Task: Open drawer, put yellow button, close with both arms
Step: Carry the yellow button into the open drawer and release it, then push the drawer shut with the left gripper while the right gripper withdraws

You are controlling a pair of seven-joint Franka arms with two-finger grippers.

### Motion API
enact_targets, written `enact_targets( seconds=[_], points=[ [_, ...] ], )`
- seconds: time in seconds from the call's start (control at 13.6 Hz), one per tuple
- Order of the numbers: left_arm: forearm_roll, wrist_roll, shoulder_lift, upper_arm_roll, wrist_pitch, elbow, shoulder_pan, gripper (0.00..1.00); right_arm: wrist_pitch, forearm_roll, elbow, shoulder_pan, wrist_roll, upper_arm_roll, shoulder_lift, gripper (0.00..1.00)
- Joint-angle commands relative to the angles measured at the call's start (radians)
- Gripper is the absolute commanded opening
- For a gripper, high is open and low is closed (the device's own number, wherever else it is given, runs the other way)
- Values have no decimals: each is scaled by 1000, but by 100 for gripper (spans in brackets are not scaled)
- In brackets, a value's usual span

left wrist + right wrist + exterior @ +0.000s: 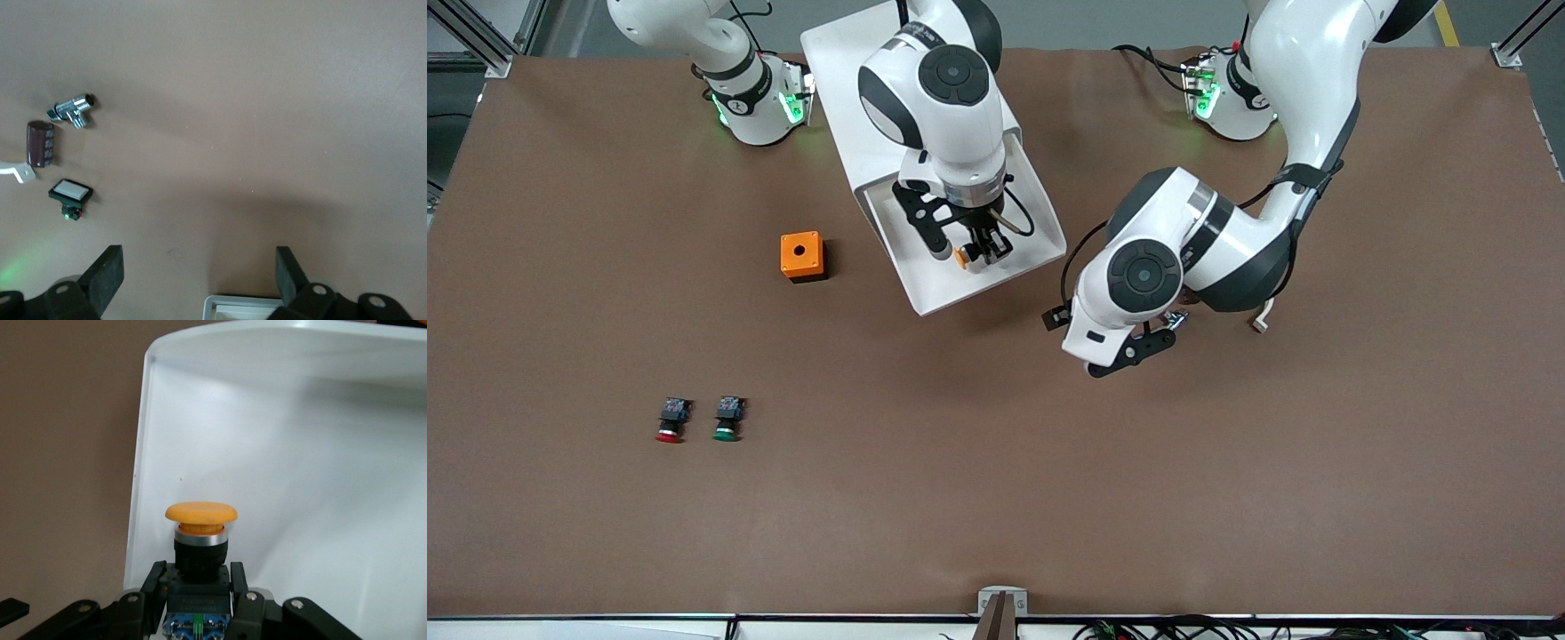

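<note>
Step in hand, judged: placing the yellow button [201, 520] in the pulled-out drawer [925, 289]. It should be lowered well inside the drawer's rim before release, so it cannot tip over the edge. The right gripper [980, 252] hangs over the drawer, fingers clamped on the button's black body, cap outward. The left gripper [1138, 347] waits over bare table beside the drawer, jaws wide, holding nothing

Table cover [996, 498]: matt brown, cloth-like. Drawer [300, 453]: smooth white plastic, slight sheen. Yellow button [201, 513]: matt cap, shiny metal collar. Arms [951, 98]: glossy white shells. Small connector [75, 109]: bright polished metal.
</note>
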Motion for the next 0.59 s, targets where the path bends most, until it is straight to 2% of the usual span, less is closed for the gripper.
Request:
enact_targets(
  seconds=[0.0, 0.3, 0.37, 0.52],
  points=[
    [14, -41, -21, -2, 15, -22, -16, 100, -14, 1, 29, 20, 20, -12, 19, 100],
    [12, -103, -11, -2, 61, -20, -40, 100, -22, -1, 56, 5, -42, -14, 17, 100],
    [12, -124, -6, -2, 90, -20, -51, 100, -38, -1, 65, -1, -112, -15, 17, 100],
    [12, -178, 17, -2, 176, -20, -75, 100, -116, -7, 94, -24, -386, -24, 5, 100]
  ],
)
